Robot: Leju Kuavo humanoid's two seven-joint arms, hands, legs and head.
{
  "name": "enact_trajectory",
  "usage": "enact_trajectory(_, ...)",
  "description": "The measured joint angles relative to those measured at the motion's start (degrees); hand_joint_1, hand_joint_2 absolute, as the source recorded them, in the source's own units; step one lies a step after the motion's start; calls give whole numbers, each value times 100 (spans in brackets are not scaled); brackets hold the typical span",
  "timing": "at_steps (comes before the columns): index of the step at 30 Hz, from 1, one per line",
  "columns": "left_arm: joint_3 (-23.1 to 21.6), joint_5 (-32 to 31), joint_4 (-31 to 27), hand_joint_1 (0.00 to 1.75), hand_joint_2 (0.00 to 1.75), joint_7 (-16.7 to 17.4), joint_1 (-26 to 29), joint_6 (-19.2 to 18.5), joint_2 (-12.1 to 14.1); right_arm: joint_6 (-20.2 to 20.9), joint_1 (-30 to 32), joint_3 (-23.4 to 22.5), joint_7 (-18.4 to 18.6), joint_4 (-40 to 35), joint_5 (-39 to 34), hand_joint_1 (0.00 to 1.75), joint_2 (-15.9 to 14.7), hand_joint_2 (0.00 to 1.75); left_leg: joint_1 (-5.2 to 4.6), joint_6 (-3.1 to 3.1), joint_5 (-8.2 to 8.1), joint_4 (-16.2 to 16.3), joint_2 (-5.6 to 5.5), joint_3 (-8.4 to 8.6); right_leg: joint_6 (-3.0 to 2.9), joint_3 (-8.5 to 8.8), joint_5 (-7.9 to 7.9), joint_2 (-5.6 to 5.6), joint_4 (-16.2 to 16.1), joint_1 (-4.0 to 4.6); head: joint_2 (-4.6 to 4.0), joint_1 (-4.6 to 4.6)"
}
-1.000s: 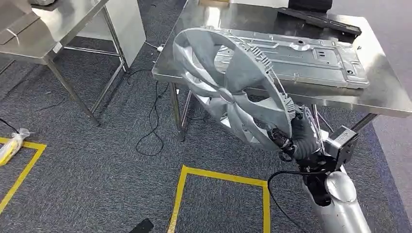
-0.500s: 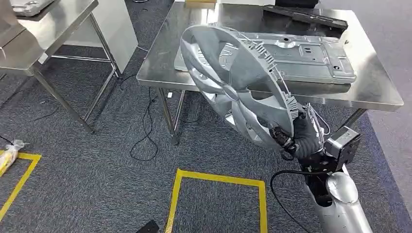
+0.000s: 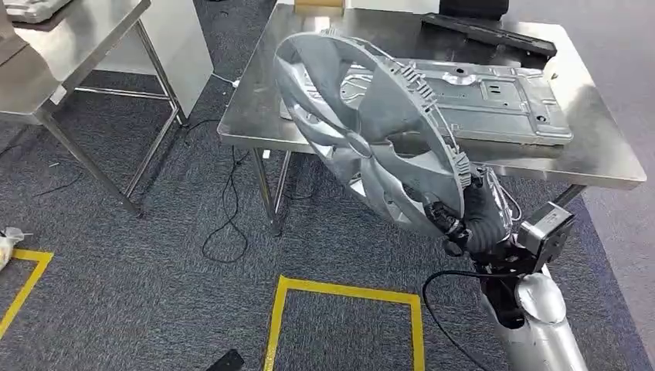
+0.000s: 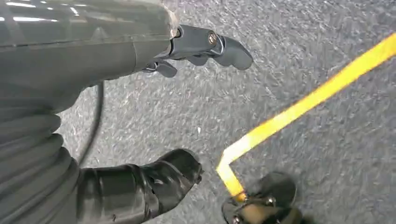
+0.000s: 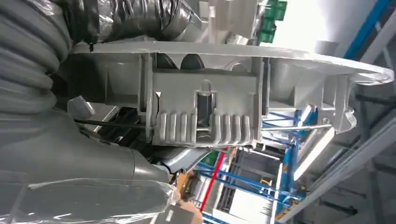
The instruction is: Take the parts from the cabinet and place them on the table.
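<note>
Head view: right hand, fingers grasping the lower rim of a large grey spoked wheel-shaped part, held tilted in the air before the near edge of the steel surface. A flat grey metal panel lies across the surface; a dark bar sits at its far edge. Yellow floor tape marks the carpet below. Left wrist view: left hand hangs above carpet, fingers released, holding nothing. Right wrist view: ribbed rim of the part, clasped in the hand.
</note>
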Motion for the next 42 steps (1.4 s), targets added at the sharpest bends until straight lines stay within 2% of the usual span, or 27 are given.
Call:
enact_trajectory(1,-2,0,0,0,175,0,20,0,-2,0,13,0,7,2,0,175,0,175,7,-10,-42,7,-1,50,16,-85,105,-8,10,-18,0,0)
enact_trajectory(2,-2,0,0,0,175,0,33,0,-9,0,16,0,11,2,2,175,-2,175,15,-23,-84,14,-3,104,31,-34,331,-20,-231,-37,0,0)
enact_trajectory(4,-2,0,0,0,175,0,36,0,-22,-4,9,0,11,-4,0,175,-2,175,41,-66,-189,47,-6,230,46,327,966,-50,-1166,-64,0,2)
enact_trajectory(5,0,2,0,0,175,0,41,0,-22,-7,7,0,11,-4,2,175,-2,175,43,-110,-250,51,-3,257,44,471,1119,-82,-1545,-65,0,4)
enact_trajectory(6,0,0,2,0,175,-2,27,6,-22,-9,0,2,11,2,0,175,0,175,33,-156,-276,64,-4,287,10,451,882,-99,-1623,-9,0,9)
enact_trajectory(8,0,0,2,0,175,-2,31,9,-22,-9,3,7,11,-29,-4,175,9,175,24,-235,-318,35,15,311,-104,489,975,-79,-1621,9,0,0)
enact_trajectory(11,-2,0,2,0,175,-7,34,15,-22,-7,4,7,22,-35,-2,175,2,175,59,-308,-364,252,17,312,-256,657,911,-58,-1667,9,0,-3)
enact_trajectory(12,-2,0,2,0,175,-9,26,15,-22,-7,-10,7,20,-35,0,175,7,175,59,-321,-422,560,12,154,-300,699,879,-57,-1670,17,0,-9)
enact_trajectory(15,-2,-2,2,0,175,-9,43,15,-37,-7,-22,7,15,-48,-2,175,20,175,59,-340,-906,1748,12,-661,-353,805,759,-44,-1670,55,0,-13)
enact_trajectory(16,-2,-2,2,0,175,-7,62,15,-35,-7,-13,7,20,-48,-2,175,20,175,59,-342,-897,1826,12,-795,-352,854,720,-24,-1669,68,0,-15)
enact_trajectory(17,-2,0,4,0,175,-7,74,15,-35,-7,-6,7,22,-48,-2,175,22,175,55,-316,-768,1690,11,-817,-350,916,676,-9,-1669,79,0,-15)
enact_trajectory(18,-2,0,4,0,175,-7,76,15,-35,-4,-6,7,22,-48,-2,175,22,175,48,-284,-489,1349,11,-739,-345,992,624,-2,-1669,89,0,-15)
enact_trajectory(20,-2,0,7,0,175,-7,73,17,-31,2,-13,7,22,-50,-2,175,28,175,16,-181,243,404,4,-451,-332,1142,511,-4,-1672,106,0,-13)
enact_trajectory(21,-2,0,18,0,175,-7,75,17,-20,0,-19,7,20,-48,-2,175,28,175,-39,-142,237,241,1,-429,-303,1190,468,-4,-1648,127,0,-4)
enact_trajectory(22,-2,0,20,0,175,-9,60,13,-20,0,-28,7,13,-48,-7,175,33,175,-50,-147,-13,220,-12,-398,-258,1164,441,21,-1660,110,0,-15)
enact_trajectory(23,-2,0,20,0,175,-9,65,13,-24,0,-37,9,20,-48,-4,175,35,175,-68,-126,125,170,-10,-364,-215,1180,413,19,-1685,95,0,-11)
enact_trajectory(25,-2,0,22,0,175,-9,81,13,-24,2,-24,9,22,-48,-4,175,35,175,-59,-59,164,96,-12,-258,-163,1244,465,15,-1595,101,0,-9)
enact_trajectory(27,0,0,22,0,175,-9,62,11,-22,2,-36,9,24,-52,-2,175,35,175,-24,-23,147,-3,-13,-93,-121,1137,354,-13,-1334,78,0,7)
enact_trajectory(29,0,0,22,0,175,-9,27,9,-17,0,-94,9,13,-52,-7,175,37,175,-30,16,103,-6,-11,-48,-48,674,82,-17,-631,40,0,-2)
enact_trajectory(31,0,0,22,0,175,-9,31,2,-22,-9,-75,11,15,-50,-7,175,39,175,-25,6,27,-4,-15,20,-5,238,-131,-21,-111,8,0,0)
enact_trajectory(32,0,0,22,0,175,-9,52,-7,-22,-9,-56,11,22,-48,-7,175,39,175,-16,-5,-17,-1,-20,72,-3,163,-68,-24,-138,-6,0,-5)
enact_trajectory(34,0,0,22,0,175,-9,76,-15,-26,-9,-41,11,24,-48,-7,175,39,175,4,-38,-132,25,-28,213,20,311,485,-30,-822,-35,0,-4)
enact_trajectory(35,0,0,22,0,175,-9,71,-15,-31,-9,-48,11,24,-48,-7,175,39,175,10,-67,-197,40,-28,278,28,454,883,-46,-1309,-46,0,-2)
enact_trajectory(36,0,0,22,0,175,-11,70,-17,-31,-9,-51,11,22,-48,-7,175,37,175,4,-108,-256,44,-22,270,10,506,1086,-72,-1570,-40,0,2)
enact_trajectory(37,0,2,22,0,175,-13,54,-20,-28,-11,-64,11,17,-37,-9,175,37,175,-3,-145,-281,69,-40,321,-43,481,784,-76,-1588,11,0,0)
enact_trajectory(39,0,2,22,0,175,-18,46,-28,-28,-9,-62,13,17,-46,-9,175,44,175,-10,-244,-305,94,-18,384,-146,543,918,-63,-1589,18,0,-7)
enact_trajectory(42,0,2,22,0,175,-24,40,-31,-28,-4,-69,13,24,-48,-9,175,35,175,24,-316,-423,338,-18,347,-286,733,848,-61,-1646,8,0,-11)
